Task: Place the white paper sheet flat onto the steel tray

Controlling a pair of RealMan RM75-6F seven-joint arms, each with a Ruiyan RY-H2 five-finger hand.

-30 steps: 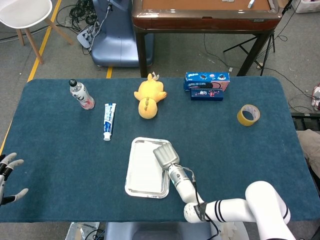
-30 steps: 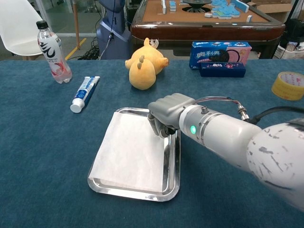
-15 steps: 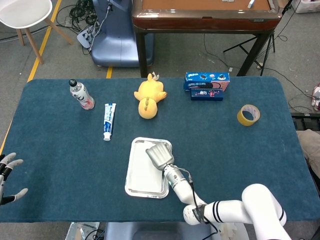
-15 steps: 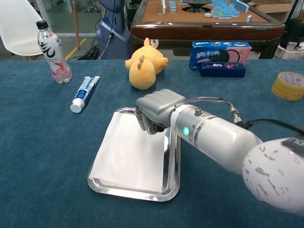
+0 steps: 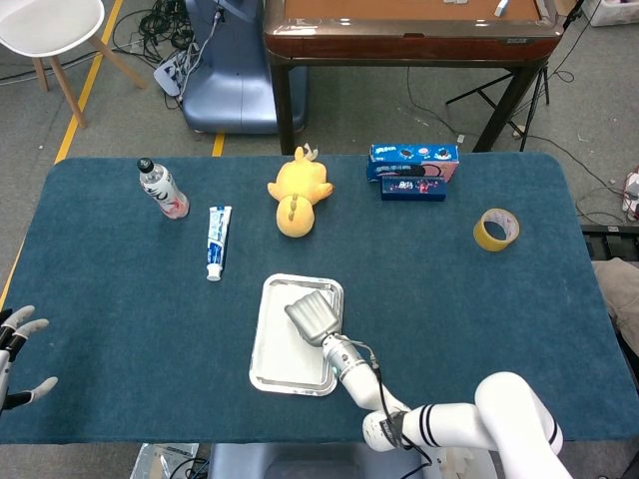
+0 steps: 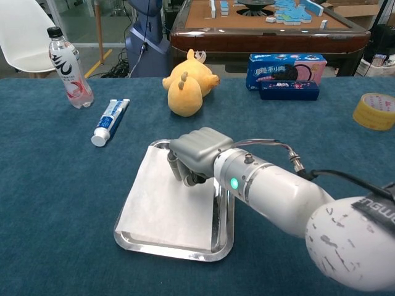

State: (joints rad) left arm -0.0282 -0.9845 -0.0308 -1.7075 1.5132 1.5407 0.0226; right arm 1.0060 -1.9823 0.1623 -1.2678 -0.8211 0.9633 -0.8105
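Observation:
The steel tray [image 6: 226, 223] lies near the table's front middle, also seen in the head view [image 5: 256, 371]. The white paper sheet [image 6: 162, 206] lies flat inside it, filling the left and middle part [image 5: 284, 351]. My right hand [image 6: 195, 152] hangs over the tray's far half with its fingers [image 6: 175, 166] curled downward, their tips at the paper's upper part; it holds nothing. Whether the tips press the sheet is unclear. In the head view the right hand [image 5: 315, 317] covers the tray's upper right. My left hand [image 5: 17, 356] sits at the far left table edge, fingers apart, holding nothing.
Behind the tray are a yellow plush duck [image 6: 187, 83], a toothpaste tube [image 6: 110, 119] and a water bottle [image 6: 68, 66] at the left. Blue snack boxes [image 6: 285, 75] and a yellow tape roll [image 6: 374, 111] lie at the back right.
My right hand has slid leftward from the tray's right rim to over the paper's upper middle. The sheet, the tray and the left hand stay where they were.

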